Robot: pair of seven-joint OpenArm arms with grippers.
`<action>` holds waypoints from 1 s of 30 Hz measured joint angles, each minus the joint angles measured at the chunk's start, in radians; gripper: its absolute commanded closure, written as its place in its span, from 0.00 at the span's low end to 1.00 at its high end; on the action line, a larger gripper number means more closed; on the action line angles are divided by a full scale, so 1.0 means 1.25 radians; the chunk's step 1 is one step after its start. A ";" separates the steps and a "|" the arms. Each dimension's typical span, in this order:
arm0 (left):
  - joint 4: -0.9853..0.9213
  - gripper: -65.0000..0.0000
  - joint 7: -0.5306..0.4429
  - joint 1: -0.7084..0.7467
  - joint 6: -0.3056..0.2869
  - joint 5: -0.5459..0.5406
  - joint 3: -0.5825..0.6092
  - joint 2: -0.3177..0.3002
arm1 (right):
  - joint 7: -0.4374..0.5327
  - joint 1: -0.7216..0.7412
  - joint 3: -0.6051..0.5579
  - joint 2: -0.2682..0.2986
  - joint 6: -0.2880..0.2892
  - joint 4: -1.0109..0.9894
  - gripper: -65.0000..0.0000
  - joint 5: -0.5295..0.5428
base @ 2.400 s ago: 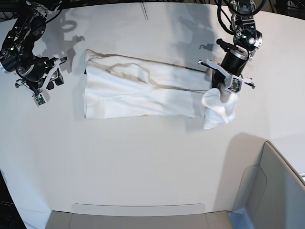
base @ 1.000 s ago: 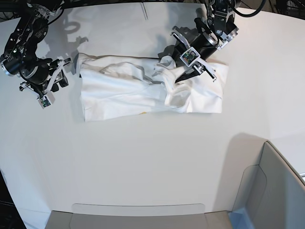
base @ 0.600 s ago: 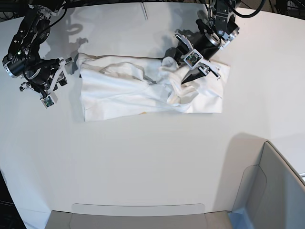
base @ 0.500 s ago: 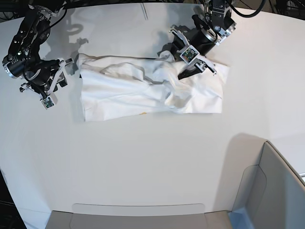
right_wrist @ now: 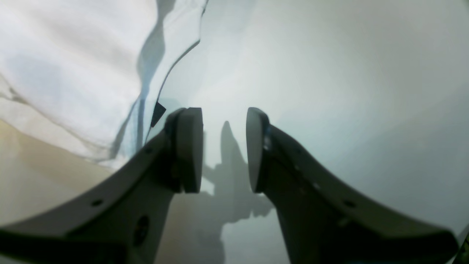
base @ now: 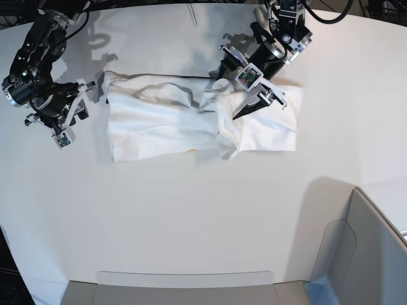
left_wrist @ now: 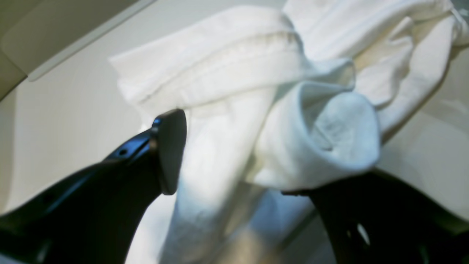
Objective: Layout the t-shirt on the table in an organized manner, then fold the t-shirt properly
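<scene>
White t-shirt [base: 165, 124] lies as a long band across the far half of the white table [base: 191, 216], w/ a rumpled fold bunched right of centre. Left gripper [base: 245, 86] sits over that bunch; its fingers [left_wrist: 170, 146], pinching cloth a sec ago, are now spread wide & released, though cloth is draped between them and over one tip. The carried-over flap has dropped onto the shirt, so that fold is laid but untidy and prob needs smoothing. Right gripper [base: 70, 117] hovers just left of the shirt's left edge, fingers [right_wrist: 188, 146] parted, holding nothing.
</scene>
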 measured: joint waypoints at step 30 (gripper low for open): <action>0.232 0.43 0.618 0.124 -0.003 -0.299 0.043 -0.075 | 0.000 0.009 0.000 0.000 0.000 0.000 0.68 0.000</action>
